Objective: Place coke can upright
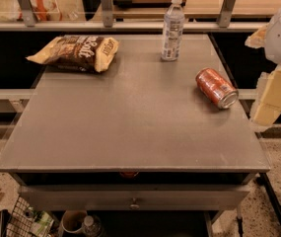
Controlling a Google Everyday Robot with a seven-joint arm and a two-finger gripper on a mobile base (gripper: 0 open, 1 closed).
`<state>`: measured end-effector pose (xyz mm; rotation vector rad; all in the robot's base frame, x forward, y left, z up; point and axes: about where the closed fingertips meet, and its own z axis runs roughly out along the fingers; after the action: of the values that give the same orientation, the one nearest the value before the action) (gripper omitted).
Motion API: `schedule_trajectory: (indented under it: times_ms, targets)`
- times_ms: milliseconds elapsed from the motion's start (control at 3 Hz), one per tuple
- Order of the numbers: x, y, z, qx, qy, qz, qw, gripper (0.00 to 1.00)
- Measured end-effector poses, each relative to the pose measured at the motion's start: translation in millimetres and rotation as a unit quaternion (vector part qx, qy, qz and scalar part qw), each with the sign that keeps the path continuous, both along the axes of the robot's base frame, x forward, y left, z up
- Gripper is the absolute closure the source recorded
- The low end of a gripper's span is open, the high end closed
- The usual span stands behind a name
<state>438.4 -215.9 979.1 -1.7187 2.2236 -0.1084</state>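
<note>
The coke can (217, 88) is a red-orange can with white markings. It lies on its side near the right edge of the grey table (130, 127), with its silver end facing the front right. My gripper (270, 100) hangs at the right border of the view, just beyond the table's right edge. It sits to the right of the can, apart from it, with pale yellow parts below a white arm housing.
A clear water bottle (172, 28) with a white cap stands upright at the back of the table. At the back left lies a chip bag (76, 52). A rail with metal posts runs behind the table, and a drawer front (135, 199) lies below its front edge.
</note>
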Motion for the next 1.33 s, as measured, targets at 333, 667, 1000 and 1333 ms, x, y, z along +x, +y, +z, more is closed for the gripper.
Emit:
schedule_trajectory:
  times_ms: [333, 667, 1000, 1333]
  targets:
    - [0, 0, 0, 0.000, 0.000, 0.000, 1.0000, 0.00]
    - [10, -1, 4, -0.002, 0.002, -0.029, 0.9996, 0.00]
    - [45, -8, -1, -0.017, 0.037, -0.097, 0.9945, 0.00]
    - [90, -10, -10, -0.004, 0.065, -0.187, 0.9801, 0.00]
